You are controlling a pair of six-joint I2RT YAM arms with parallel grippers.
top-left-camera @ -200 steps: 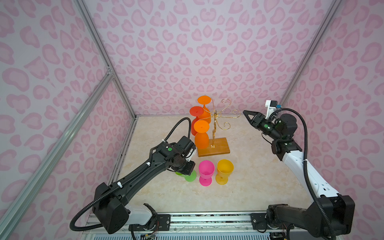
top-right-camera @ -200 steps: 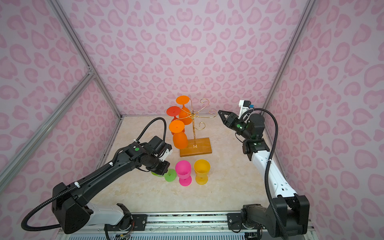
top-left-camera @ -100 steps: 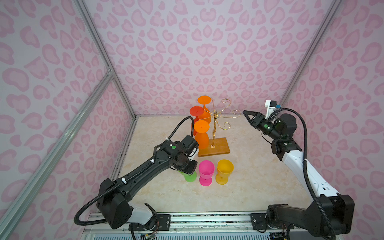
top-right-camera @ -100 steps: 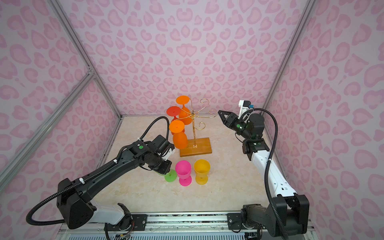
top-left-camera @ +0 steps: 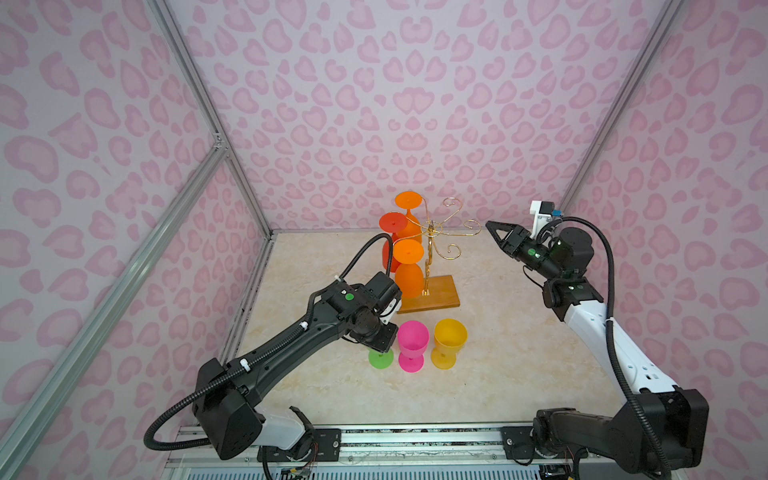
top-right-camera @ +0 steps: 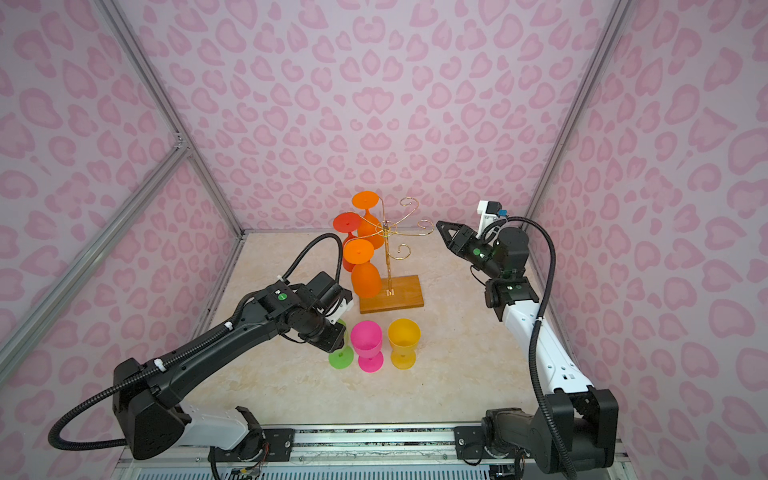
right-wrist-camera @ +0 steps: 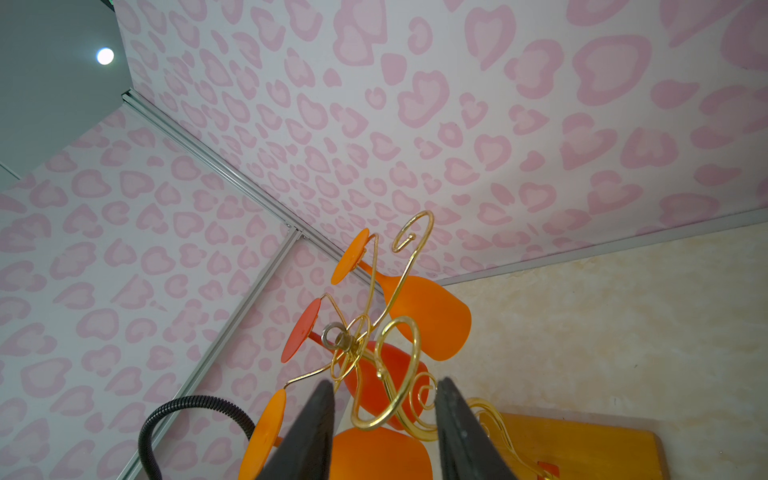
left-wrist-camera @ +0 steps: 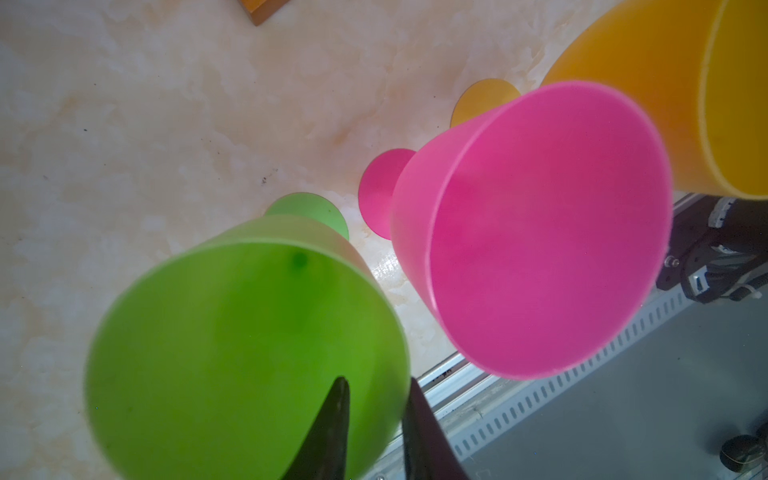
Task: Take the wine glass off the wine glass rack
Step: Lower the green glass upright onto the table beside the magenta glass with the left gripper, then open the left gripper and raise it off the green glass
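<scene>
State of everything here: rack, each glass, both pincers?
wine glass rack: upright, three arms loaded
front orange glass: hanging inverted
rear orange glass: hanging inverted
red glass: hanging inverted
green glass: upright on table
pink glass: upright on table
yellow glass: upright on table
left pincer: open, straddling green glass's rim
right pincer: open, empty

There are a green glass, pink glass, yellow glass, orange glasses, gold rack, pink-blotched walls

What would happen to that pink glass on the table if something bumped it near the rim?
The pink glass likely tips easily: a wide bowl sits on a narrow stem and small foot. It looks like matte plastic, so probably light and hard to break. Falling, it would likely hit the yellow glass or green glass close beside it.
</scene>
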